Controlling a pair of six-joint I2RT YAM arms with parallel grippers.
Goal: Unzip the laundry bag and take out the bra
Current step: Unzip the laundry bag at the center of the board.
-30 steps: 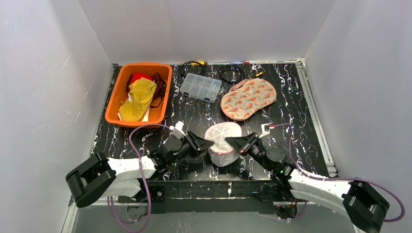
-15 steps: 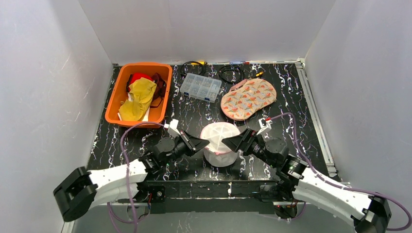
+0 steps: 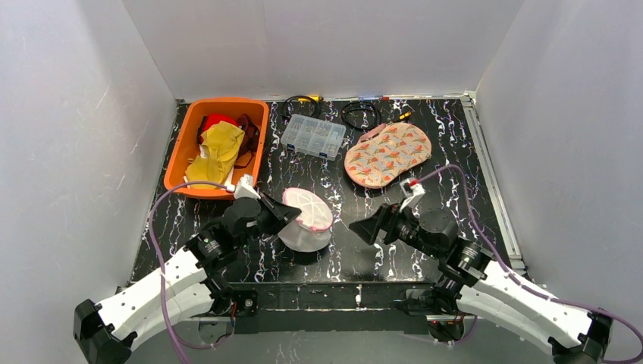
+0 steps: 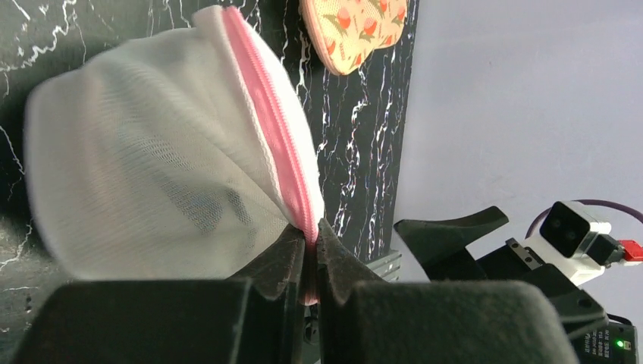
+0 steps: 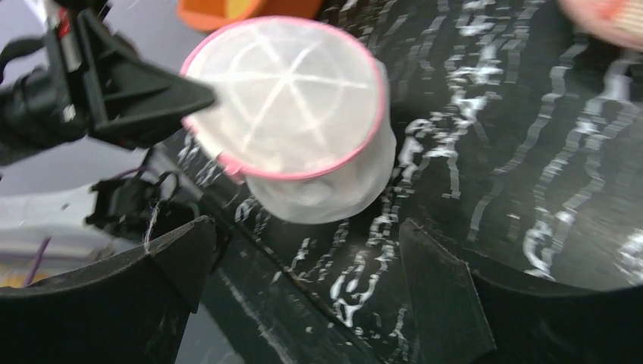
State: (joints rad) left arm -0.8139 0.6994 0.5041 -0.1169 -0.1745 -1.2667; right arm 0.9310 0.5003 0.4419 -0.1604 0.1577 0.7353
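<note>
The laundry bag (image 3: pixel 305 223) is a round white mesh pouch with a pink zipper rim. It hangs tilted, just above the black marbled table left of centre. My left gripper (image 3: pixel 288 214) is shut on that rim. In the left wrist view the pink zipper band (image 4: pixel 282 136) runs down into my left gripper (image 4: pixel 311 244), whose jaws pinch it. My right gripper (image 3: pixel 368 225) stands open to the right of the bag, apart from it. In the right wrist view the bag (image 5: pixel 292 106) is beyond my empty right gripper (image 5: pixel 307 262). The bra is hidden; only a dim shadow shows through the mesh.
An orange bin (image 3: pixel 179 155) with yellow and red clothes stands at the back left, close behind the left arm. A clear compartment box (image 3: pixel 312 136), black cables (image 3: pixel 360 114) and a patterned fabric pad (image 3: pixel 387 154) lie along the back.
The right gripper let go of the bag, opened wide and drew back to the right. The left gripper closed on the pink rim and carried the bag left and farther back.
</note>
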